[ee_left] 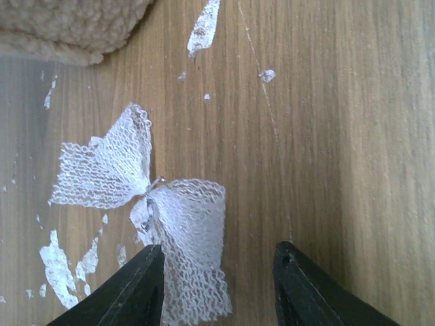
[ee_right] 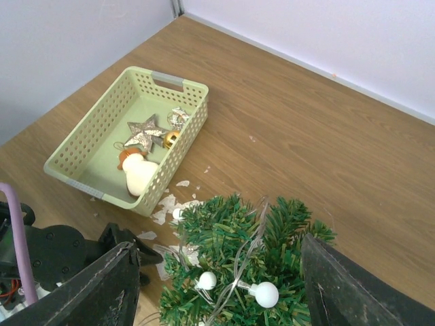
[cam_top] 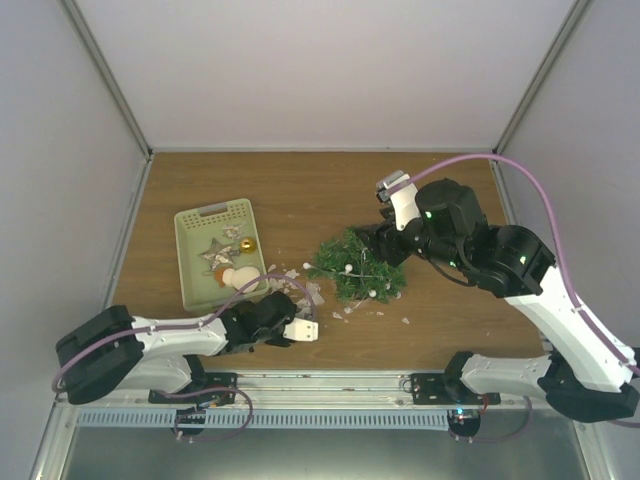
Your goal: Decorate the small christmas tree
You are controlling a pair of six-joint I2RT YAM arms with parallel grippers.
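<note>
**Item 1: small christmas tree** [cam_top: 356, 266]. It is being shown near mid-table, well to the right of the pale green tray [cam_top: 182, 258]. A string of white bulbs [ee_right: 265, 293] is being carried on its branches. No other ornament is being seen on it, and the pot is being hidden by foliage.

**Item 2: right gripper** [ee_right: 217, 243]. The fingers are being held wide apart, one to each side of the treetop. No clamping is being shown.

**Item 3: left gripper** [ee_left: 217, 257]. The jaws are being held spread, low over the wood. A white mesh bow [ee_left: 146, 197] is lying flat on the table, its nearer loop just beside one finger and not pinched.

**Item 4: tray contents.** A silver star [ee_right: 144, 132], a gold ball [ee_right: 170, 139] and a cream figure [ee_right: 139, 175] are being stored here, unhung.

**Item 5: white flakes** [ee_left: 61, 265]. They are being seen scattered between tray and tree.

**Progress.** The task is being judged as early. The lights are on, while the bow and the tray ornaments are yet to be placed.
</note>
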